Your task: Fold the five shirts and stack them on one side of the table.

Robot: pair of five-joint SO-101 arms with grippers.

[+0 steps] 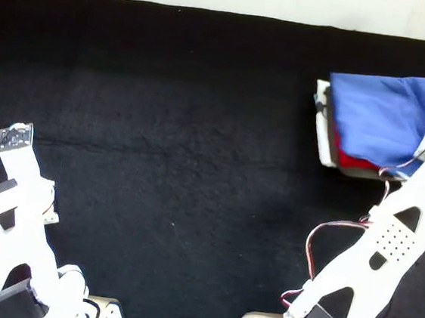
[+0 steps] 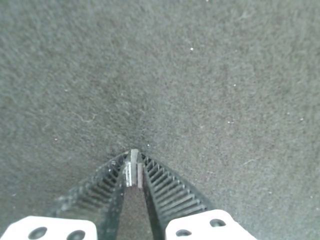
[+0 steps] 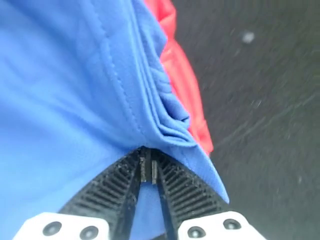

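A stack of folded shirts sits at the table's far right, with a blue shirt (image 1: 384,116) on top, a red shirt (image 1: 342,154) under it and a white shirt (image 1: 323,129) at the bottom edge. In the right wrist view my right gripper (image 3: 148,167) is shut on a bunched fold of the blue shirt (image 3: 75,100), with the red shirt (image 3: 185,85) just beneath. My left gripper (image 2: 133,167) is shut with nothing in it, close above the black cloth at the near left, on the left arm (image 1: 12,183).
Black cloth (image 1: 185,126) covers the whole table. A pale wall strip runs along the far edge. The right arm (image 1: 386,245) slants from the near edge up to the stack.
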